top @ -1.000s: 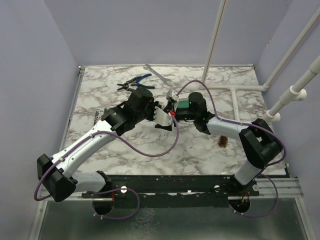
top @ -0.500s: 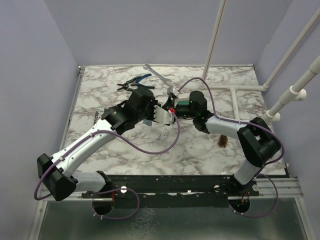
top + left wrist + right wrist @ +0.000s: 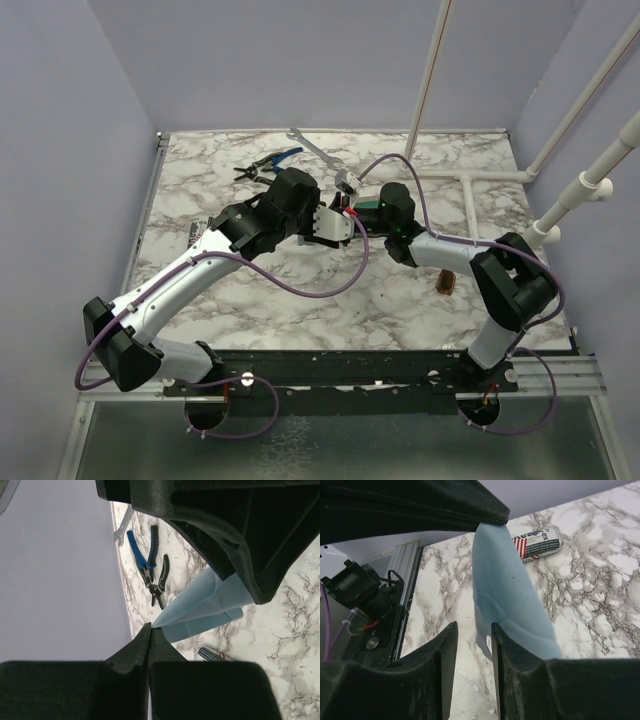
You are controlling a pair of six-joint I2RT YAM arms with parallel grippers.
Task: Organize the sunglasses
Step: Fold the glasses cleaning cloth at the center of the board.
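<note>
The sunglasses [image 3: 446, 284] lie as a small amber-brown thing on the marble table right of centre, beside my right forearm and away from both grippers. My left gripper [image 3: 343, 222] [image 3: 150, 626] is shut on a corner of the light blue cloth [image 3: 210, 605] and holds it up off the table. The cloth [image 3: 505, 580] hangs from the left gripper down past one finger of my right gripper [image 3: 472, 630]. The right gripper's jaws stand apart, with bare table showing between them. The two grippers almost touch at mid-table [image 3: 350, 208]. No grey case can be made out.
Blue-handled and black-handled pliers [image 3: 270, 160] [image 3: 145, 565] and a silver wrench [image 3: 315, 150] lie at the back of the table. A labelled tube [image 3: 537, 542] [image 3: 215, 655] lies at the left. White pipes [image 3: 500, 180] stand at the back right.
My left gripper has stayed about where it was with the cloth. The right gripper has shifted slightly back. The sunglasses have not moved.
</note>
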